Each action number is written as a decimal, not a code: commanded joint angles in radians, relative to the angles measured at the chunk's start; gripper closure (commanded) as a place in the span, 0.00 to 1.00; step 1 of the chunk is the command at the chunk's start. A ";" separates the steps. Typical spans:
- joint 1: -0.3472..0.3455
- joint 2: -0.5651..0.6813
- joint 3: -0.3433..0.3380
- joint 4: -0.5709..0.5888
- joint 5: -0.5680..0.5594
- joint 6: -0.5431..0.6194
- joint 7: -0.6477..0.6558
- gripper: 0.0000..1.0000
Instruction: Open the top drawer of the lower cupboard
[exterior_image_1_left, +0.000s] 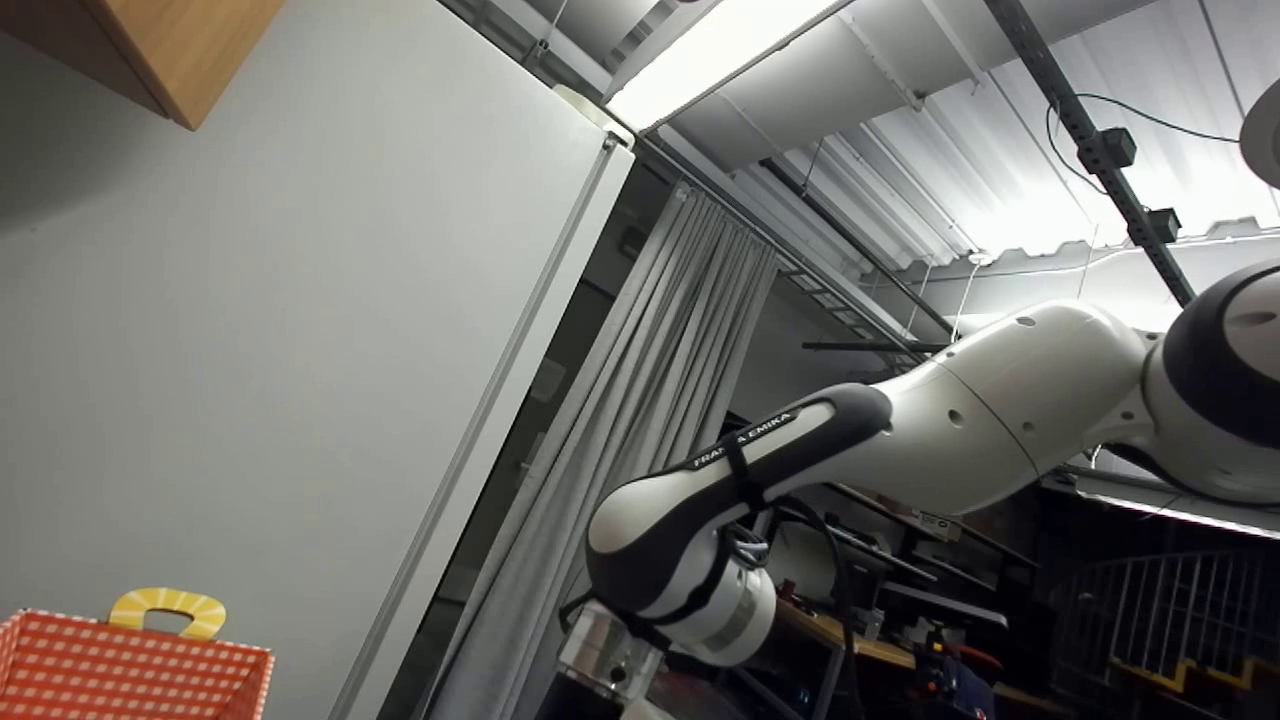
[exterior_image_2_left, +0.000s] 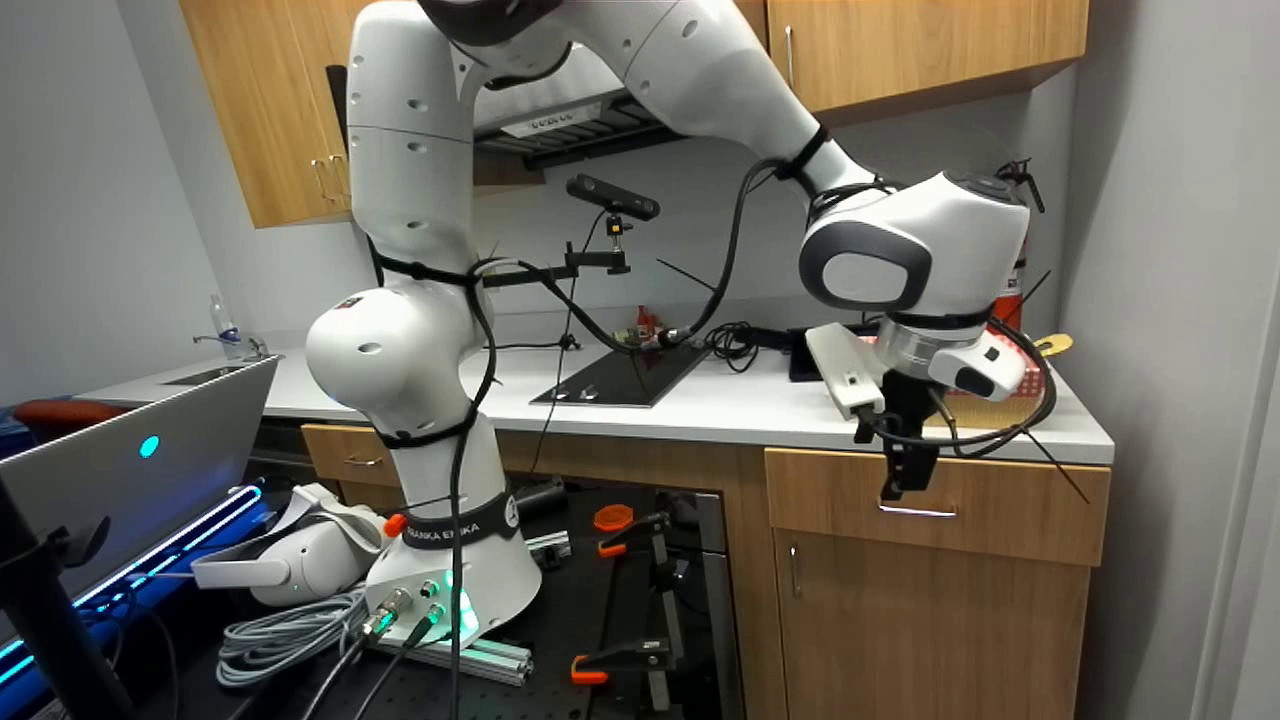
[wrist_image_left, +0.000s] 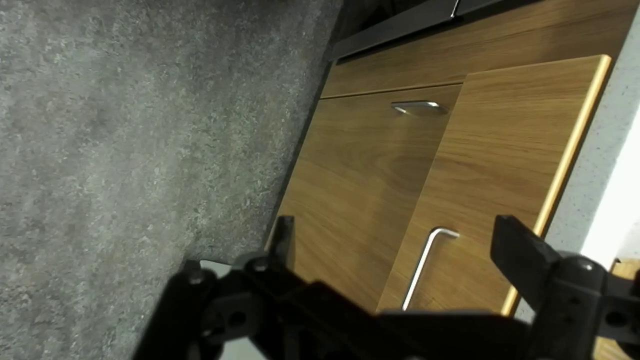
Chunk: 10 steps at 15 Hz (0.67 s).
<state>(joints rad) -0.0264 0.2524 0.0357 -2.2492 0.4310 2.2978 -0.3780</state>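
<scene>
Wrist view: claw (wrist_image_left: 395, 237) spread wide, released; metal drawer handle (wrist_image_left: 421, 265) showing through its gap; wooden drawer front (wrist_image_left: 520, 135) beyond it.

You can read "FRANKA EMIKA", partly under a strap (exterior_image_1_left: 741, 470), on the arm (exterior_image_1_left: 960, 430) in an exterior view, and again on the black band (exterior_image_2_left: 484, 525) of its base (exterior_image_2_left: 500, 580); the label (exterior_image_2_left: 552, 120) on the hood (exterior_image_2_left: 575, 86) is too blurred.
</scene>
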 joint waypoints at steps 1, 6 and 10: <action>-0.041 0.081 0.043 0.048 0.083 0.048 -0.095 0.00; -0.058 0.097 0.069 0.036 0.071 0.071 -0.101 0.00; -0.065 0.111 0.078 0.041 0.072 0.081 -0.110 0.00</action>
<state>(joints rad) -0.0741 0.3630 0.0971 -2.2096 0.5125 2.3783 -0.4956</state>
